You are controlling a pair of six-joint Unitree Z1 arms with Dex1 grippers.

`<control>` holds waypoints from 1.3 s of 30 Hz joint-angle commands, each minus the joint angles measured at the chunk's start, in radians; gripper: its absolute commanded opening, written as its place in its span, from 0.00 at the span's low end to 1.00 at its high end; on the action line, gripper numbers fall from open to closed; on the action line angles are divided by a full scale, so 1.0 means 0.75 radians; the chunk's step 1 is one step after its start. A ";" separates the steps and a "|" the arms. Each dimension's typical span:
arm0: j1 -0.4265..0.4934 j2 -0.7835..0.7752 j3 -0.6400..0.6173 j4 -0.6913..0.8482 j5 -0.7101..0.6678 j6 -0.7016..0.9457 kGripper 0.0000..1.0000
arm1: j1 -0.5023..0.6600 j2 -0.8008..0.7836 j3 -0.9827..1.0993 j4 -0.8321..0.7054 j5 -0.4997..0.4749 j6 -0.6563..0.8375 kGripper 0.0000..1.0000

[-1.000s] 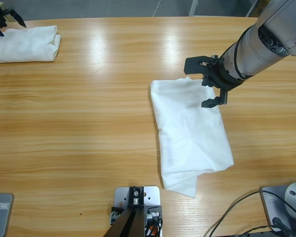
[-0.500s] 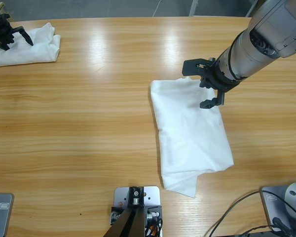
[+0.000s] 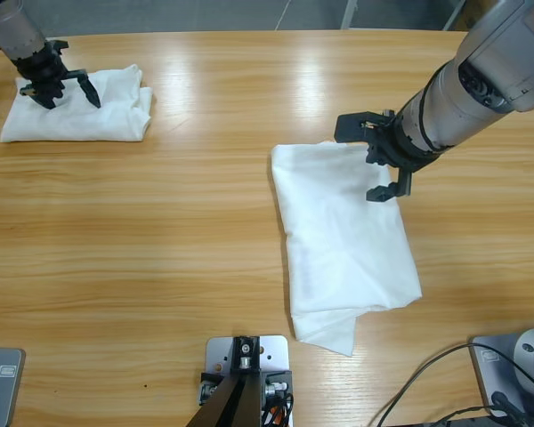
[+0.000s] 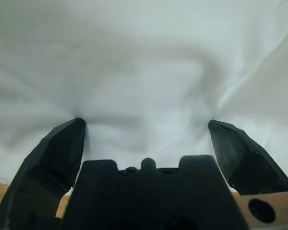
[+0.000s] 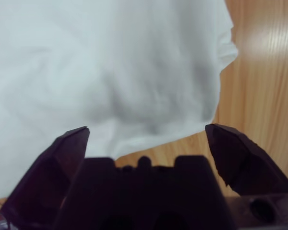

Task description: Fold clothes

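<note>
We see both grippers' jaws open — left gripper over the small folded garment, right gripper over the T-shirt's far corner. Soft, limp cotton — pinch edges, we judge.

A long wooden table is seen, with black cables lying at one near corner.

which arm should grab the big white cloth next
Right. The right fingers hover open at the big cloth's corner; the left fingers are far off over the small folded garment.
</note>
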 commanded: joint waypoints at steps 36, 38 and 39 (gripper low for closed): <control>-0.841 -0.636 1.496 -1.078 -0.098 1.214 0.97 | 0.145 -0.286 0.170 0.097 -0.126 0.195 1.00; -0.841 -0.636 1.499 -1.098 -0.098 1.236 0.97 | 0.151 -0.293 0.172 0.100 -0.128 0.200 1.00; -0.841 -0.636 1.499 -1.107 -0.100 1.244 0.97 | 0.155 -0.295 0.172 0.102 -0.131 0.202 1.00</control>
